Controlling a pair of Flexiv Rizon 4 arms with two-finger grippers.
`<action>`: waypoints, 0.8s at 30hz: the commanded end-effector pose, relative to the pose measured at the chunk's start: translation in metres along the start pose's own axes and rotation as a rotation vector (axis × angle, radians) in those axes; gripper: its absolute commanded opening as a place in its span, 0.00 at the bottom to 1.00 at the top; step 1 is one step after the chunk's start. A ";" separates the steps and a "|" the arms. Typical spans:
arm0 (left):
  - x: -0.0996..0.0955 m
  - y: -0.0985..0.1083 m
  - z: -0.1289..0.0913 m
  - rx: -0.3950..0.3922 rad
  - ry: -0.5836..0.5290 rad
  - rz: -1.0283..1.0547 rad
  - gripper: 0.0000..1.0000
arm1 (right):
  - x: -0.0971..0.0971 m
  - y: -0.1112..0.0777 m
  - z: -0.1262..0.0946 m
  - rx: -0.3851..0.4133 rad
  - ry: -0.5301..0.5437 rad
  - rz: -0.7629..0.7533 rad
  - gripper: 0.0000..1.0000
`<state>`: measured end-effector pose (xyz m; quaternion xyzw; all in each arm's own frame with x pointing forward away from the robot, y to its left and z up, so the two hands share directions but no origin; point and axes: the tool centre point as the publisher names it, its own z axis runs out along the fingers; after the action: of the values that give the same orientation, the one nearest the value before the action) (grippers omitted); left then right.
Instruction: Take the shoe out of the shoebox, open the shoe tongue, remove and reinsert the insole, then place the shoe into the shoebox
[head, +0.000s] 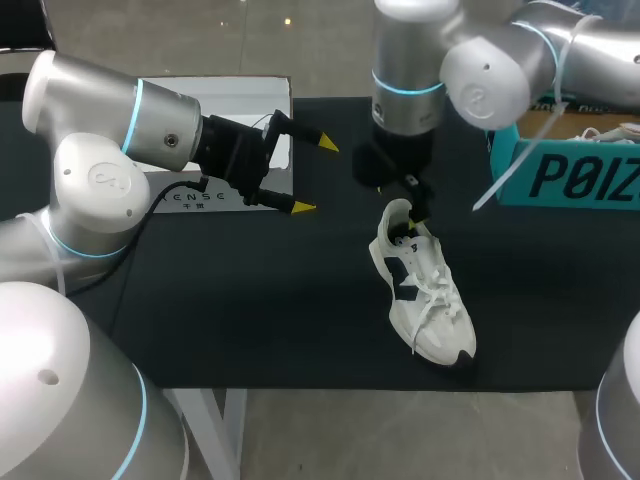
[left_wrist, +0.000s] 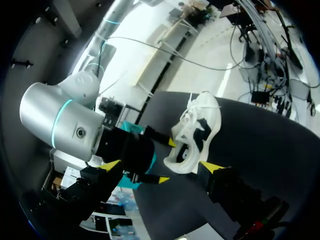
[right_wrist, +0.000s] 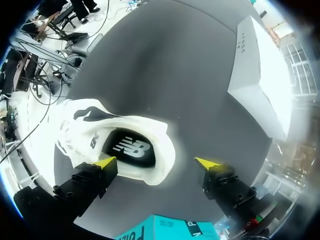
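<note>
Head above, wrists facing shoe

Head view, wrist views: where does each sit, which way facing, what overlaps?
Head view: fixed above and behind, looking down on the table; left arm and right arm show, left gripper open.
Left wrist view: on the left wrist, looking along its fingers at the shoe and the right gripper by its heel.
Right wrist view: on the right wrist, looking down into the shoe's opening; own open fingers show.
Shared: the shoe in all three; the white box in head and right wrist.
</note>
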<state>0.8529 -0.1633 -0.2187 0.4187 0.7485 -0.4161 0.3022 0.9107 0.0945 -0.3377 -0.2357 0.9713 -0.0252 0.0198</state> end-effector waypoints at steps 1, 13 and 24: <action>0.000 0.000 0.000 -0.001 0.002 0.001 1.00 | -0.003 -0.003 0.006 -0.007 0.003 0.005 1.00; 0.000 0.000 0.000 -0.001 0.002 0.001 1.00 | -0.006 -0.006 0.020 -0.028 0.016 0.027 1.00; 0.000 0.000 0.000 -0.001 0.002 0.001 1.00 | -0.012 -0.005 0.026 -0.033 0.020 0.054 1.00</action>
<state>0.8529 -0.1633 -0.2187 0.4187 0.7485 -0.4161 0.3022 0.9215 0.0921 -0.3602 -0.2108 0.9775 -0.0084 0.0092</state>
